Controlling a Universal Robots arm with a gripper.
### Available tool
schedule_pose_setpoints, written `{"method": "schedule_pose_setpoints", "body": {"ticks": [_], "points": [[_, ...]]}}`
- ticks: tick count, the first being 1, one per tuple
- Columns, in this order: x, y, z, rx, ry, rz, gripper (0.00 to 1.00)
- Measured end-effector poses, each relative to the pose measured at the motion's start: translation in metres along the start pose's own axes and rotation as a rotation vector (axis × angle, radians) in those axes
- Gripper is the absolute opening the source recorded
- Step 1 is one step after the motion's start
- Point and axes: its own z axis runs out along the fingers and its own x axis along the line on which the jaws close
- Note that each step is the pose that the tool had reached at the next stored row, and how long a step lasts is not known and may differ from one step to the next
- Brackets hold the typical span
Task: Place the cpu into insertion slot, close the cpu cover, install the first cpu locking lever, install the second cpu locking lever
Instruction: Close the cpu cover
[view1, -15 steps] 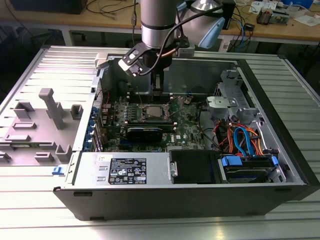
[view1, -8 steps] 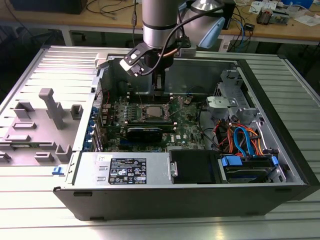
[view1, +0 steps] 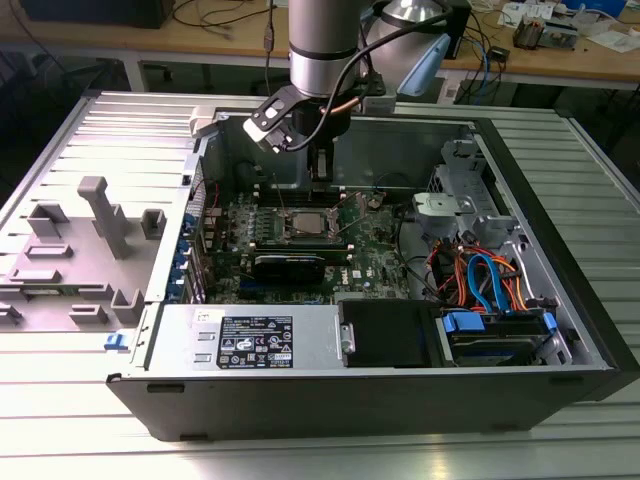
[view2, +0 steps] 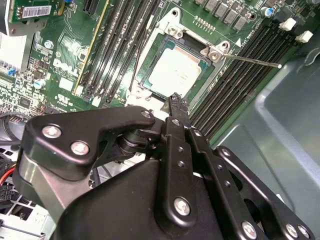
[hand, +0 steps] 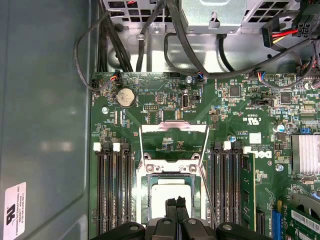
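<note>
Your fingers (view2: 175, 107) are pressed shut against each other with nothing between them, and they hang inside the open computer case (view1: 400, 400) that lies on the ribbed metal surface (view1: 60, 400). In the exterior view the fingers (view1: 320, 165) point straight down at the green motherboard (view1: 380, 255).

The cpu (view2: 175, 72) sits flat in its socket (hand: 170, 170), directly under and just ahead of the fingertips. In the first wrist view the closed fingers (hand: 172, 207) overlap the near edge of the cpu (hand: 160, 200). You cannot tell from these views whether the tips touch the chip or hover just above it.

The cpu cover (hand: 175, 128) is not down on the chip. It stands raised at the far edge of the socket, beyond the fingers, and green board shows through its open middle. Whether it is upright or tilted back is unclear.

One thin locking lever (view2: 250, 61) sticks out free from a far corner of the socket, across the memory slots (view2: 235, 80). These dark slots run in rows on both sides of the fingers. In the exterior view a long black card (view1: 288, 265) lies on the board on the nearer side of the cpu (view1: 305, 226), well apart from the fingers
</note>
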Motion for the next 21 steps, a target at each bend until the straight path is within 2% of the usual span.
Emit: {"method": "schedule_pose_setpoints", "body": {"ticks": [18,21], "points": [[0.0,0.0009,-0.0019,0.0,-0.0001,0.0,0.12],[-0.0003,0.044,-0.0005,0.0001,-0.0001,0.0,0.12]]}}
